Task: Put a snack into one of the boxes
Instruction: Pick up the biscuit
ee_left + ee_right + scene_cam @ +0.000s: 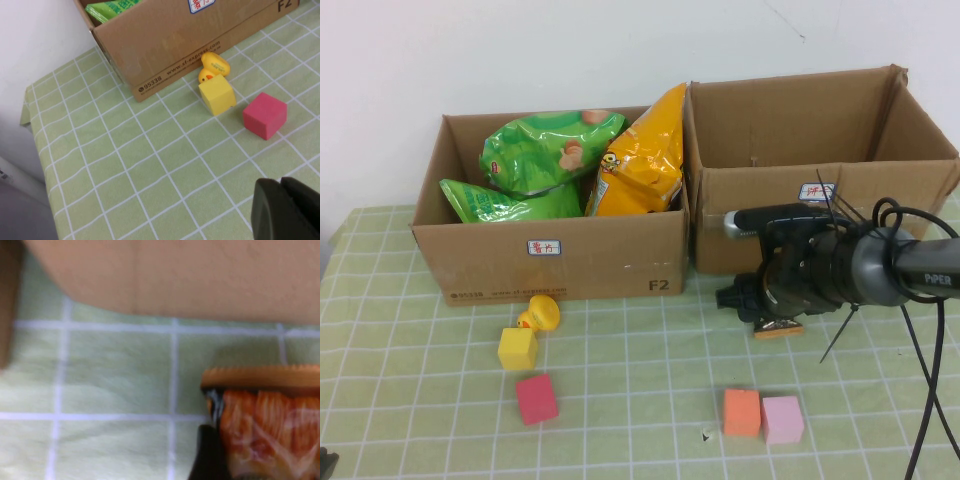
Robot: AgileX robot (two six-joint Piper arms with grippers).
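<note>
We saw the right hand [772, 322] gripping an orange snack packet [779, 329] — low over the tabletop [640, 380], just before the right box [820, 200]. The left hand [285, 210] sat closed by the near-left corner.

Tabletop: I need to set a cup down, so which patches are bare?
Free: the tablecloth between the red cube and orange cube, and the front-left corner. Crowded: by the yellow cube and duck, and under the right hand over its orange snack. Left hand parked.
</note>
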